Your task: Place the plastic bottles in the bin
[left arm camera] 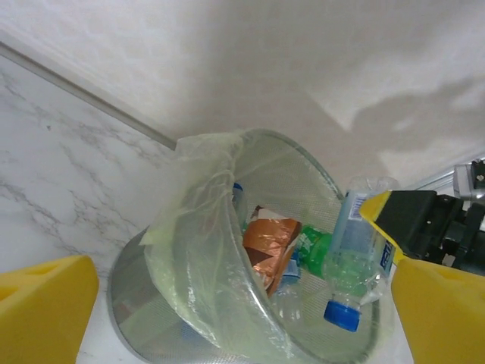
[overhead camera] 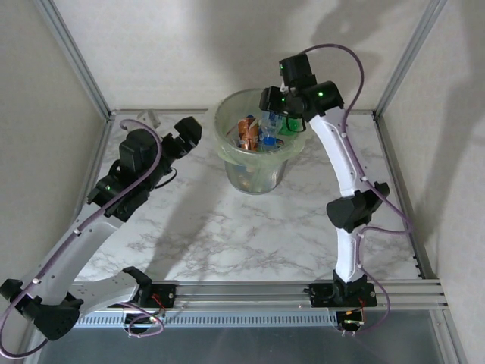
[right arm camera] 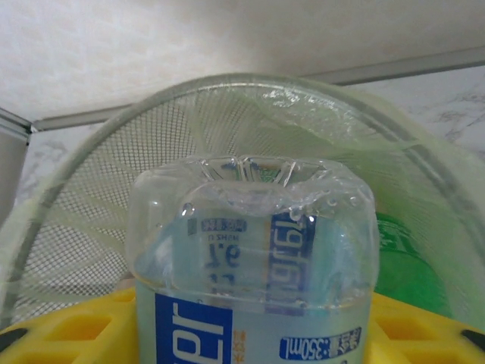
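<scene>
The bin, a round mesh bucket lined with a pale green bag, stands at the back middle of the marble table. Inside it lie an orange object and a green bottle. My right gripper hangs over the bin's right rim, shut on a clear plastic bottle with a blue label. That bottle points cap down into the bin. My left gripper is open with nothing in it, left of the bin and facing it; its yellow fingers frame the bin.
Metal frame posts and pale walls close in the table on the left, back and right. An aluminium rail with the arm bases runs along the near edge. Bare marble lies in front of the bin.
</scene>
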### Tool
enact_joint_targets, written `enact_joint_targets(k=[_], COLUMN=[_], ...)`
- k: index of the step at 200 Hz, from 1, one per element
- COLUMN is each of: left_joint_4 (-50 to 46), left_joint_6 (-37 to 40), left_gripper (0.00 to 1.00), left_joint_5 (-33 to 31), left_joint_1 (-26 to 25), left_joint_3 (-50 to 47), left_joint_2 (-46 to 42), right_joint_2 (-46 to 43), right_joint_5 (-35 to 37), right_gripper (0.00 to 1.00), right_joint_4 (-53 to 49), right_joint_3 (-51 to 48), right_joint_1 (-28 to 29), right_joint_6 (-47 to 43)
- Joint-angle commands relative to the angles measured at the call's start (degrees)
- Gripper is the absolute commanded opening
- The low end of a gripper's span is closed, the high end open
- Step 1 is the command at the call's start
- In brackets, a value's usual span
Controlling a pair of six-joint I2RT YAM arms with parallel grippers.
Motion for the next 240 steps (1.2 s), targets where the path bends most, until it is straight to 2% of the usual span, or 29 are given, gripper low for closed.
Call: enact_joint_targets(k=[1, 34, 42, 51, 71, 74, 128, 194, 220, 230, 240], left_joint_4=[0.62, 0.41, 0.47, 0.56, 1.04, 1.11, 0.21, -2.59, -3.10, -3.08, -2.53], left_joint_6=[1.56, 1.82, 1.67, 1.33, 0.39, 0.33, -0.71, 0.26, 3.64, 5.55, 7.03], left_gripper=[0.98, 0.96, 0.96, 0.96, 0.96, 0.96, 0.95, 0.97, 1.00, 1.00, 1.00], left_joint_5=[2.51, 4.87, 5.39, 6.20, 7.73, 7.91, 8.66, 6.57, 2.87, -0.85, -7.25], left_joint_1=[1.68, 4.23, 4.78, 5.40, 6.18, 6.27, 6.40, 6.49, 6.59, 6.70, 6.67], left_joint_3=[1.22, 0.64, 0.29, -0.09, -0.60, -0.64, 0.15, 1.30, 2.21, 2.32, 1.46], left_joint_2=[0.34, 0.23, 0.06, -0.03, 0.09, 0.05, -0.19, -0.92, -0.30, -0.35, -0.82], right_joint_2=[3.12, 6.05, 6.14, 6.07, 5.40, 5.24, -1.55, -11.75, -20.17, -25.29, -30.97], right_joint_5=[-1.47, -5.55, -7.01, -6.97, -2.87, -2.18, 2.88, 9.14, 14.74, 17.85, 20.90], right_gripper=[0.56, 0.56, 0.60, 0.69, 0.97, 0.99, 0.99, 0.91, 0.92, 0.94, 0.96], right_joint_4=[0.10, 0.64, 1.29, 1.59, 0.85, 0.76, 2.20, 5.96, 9.08, 11.82, 14.55], right_joint_3=[2.56, 2.87, 2.87, 2.95, 2.99, 2.90, 2.58, -3.24, -13.48, -20.65, -28.43], right_joint_1=[-0.52, -0.29, 0.10, 0.69, 0.95, 0.90, 1.28, 6.86, 7.86, 8.11, 8.09], right_joint_6=[-2.23, -3.17, -3.72, -4.11, -3.12, -3.14, -2.62, -3.14, -2.79, -2.72, -2.28])
